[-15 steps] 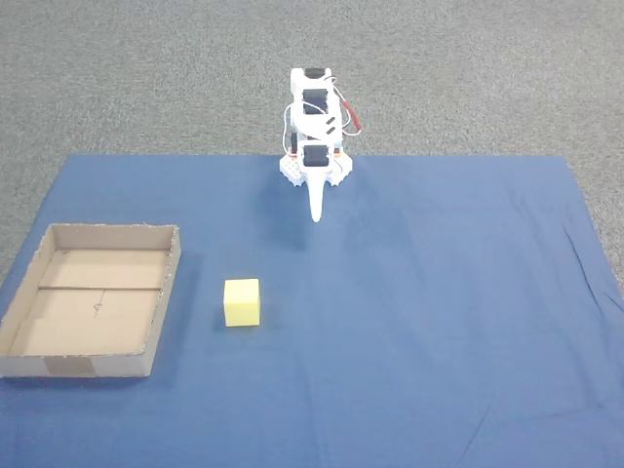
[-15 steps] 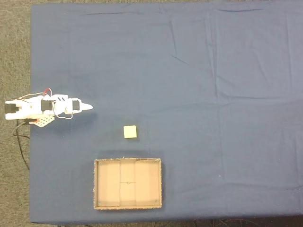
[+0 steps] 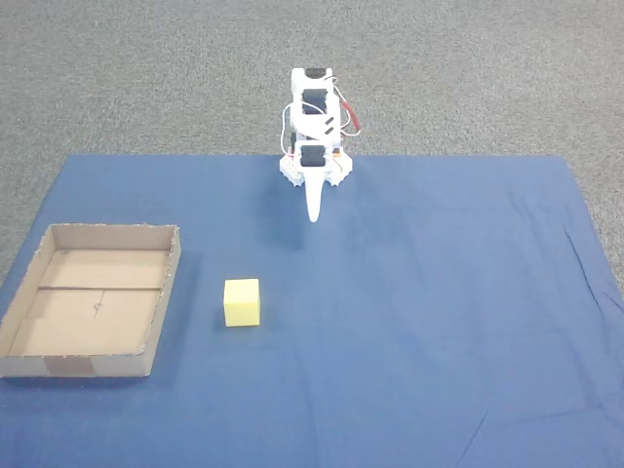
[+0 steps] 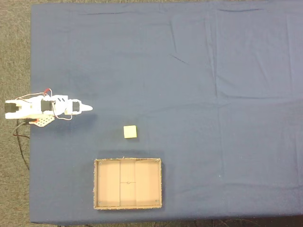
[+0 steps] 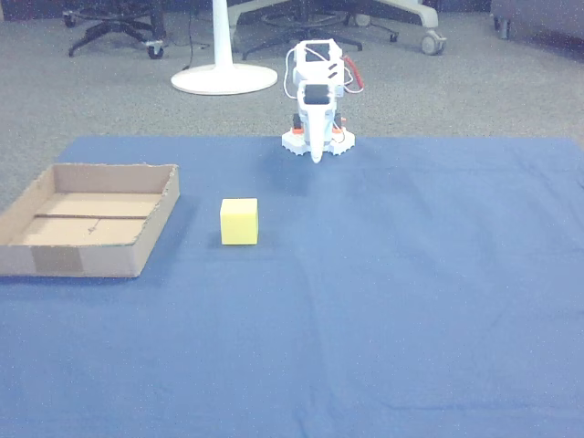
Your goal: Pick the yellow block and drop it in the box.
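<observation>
- Yellow block point(image 3: 242, 301) on the blue cloth point(image 3: 439, 292), just beside the box point(image 3: 164, 292), at its 3 o'clock in a fixed view.
- Gripper point(image 3: 314, 215) folded by the arm's base, fingers pressed together, gripping nothing.
- Block well apart from the fingers, toward 7 o'clock.

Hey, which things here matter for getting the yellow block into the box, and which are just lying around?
Part of the job:
yellow block, on the blue cloth
box, cardboard, beside the block
tool, folded near the arm's base, apart from both; it looks shut

Just lying about:
blue cloth
office chair bases and a white stand base on the carpet in the other view
</observation>
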Controlling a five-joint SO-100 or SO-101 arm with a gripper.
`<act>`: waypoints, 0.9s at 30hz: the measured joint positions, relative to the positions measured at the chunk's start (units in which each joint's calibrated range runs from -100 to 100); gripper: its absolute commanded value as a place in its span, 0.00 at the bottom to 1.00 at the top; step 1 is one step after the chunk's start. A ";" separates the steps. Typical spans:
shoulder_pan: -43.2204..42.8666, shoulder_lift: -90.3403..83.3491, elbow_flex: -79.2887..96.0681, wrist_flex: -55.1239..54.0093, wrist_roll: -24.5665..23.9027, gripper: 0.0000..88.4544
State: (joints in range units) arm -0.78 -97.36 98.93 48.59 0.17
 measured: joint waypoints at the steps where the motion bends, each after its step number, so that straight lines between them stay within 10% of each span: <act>1: 0.57 1.11 -1.95 2.19 -1.12 0.00; 4: 5.24 15.17 -20.97 7.37 -2.88 0.04; 9: 14.81 52.60 -65.66 15.52 -4.00 0.40; 12: 18.81 72.04 -84.14 17.71 3.47 0.56; 27: 18.81 127.28 -132.12 31.43 13.38 0.55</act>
State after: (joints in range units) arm 18.04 29.92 -33.19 80.02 13.55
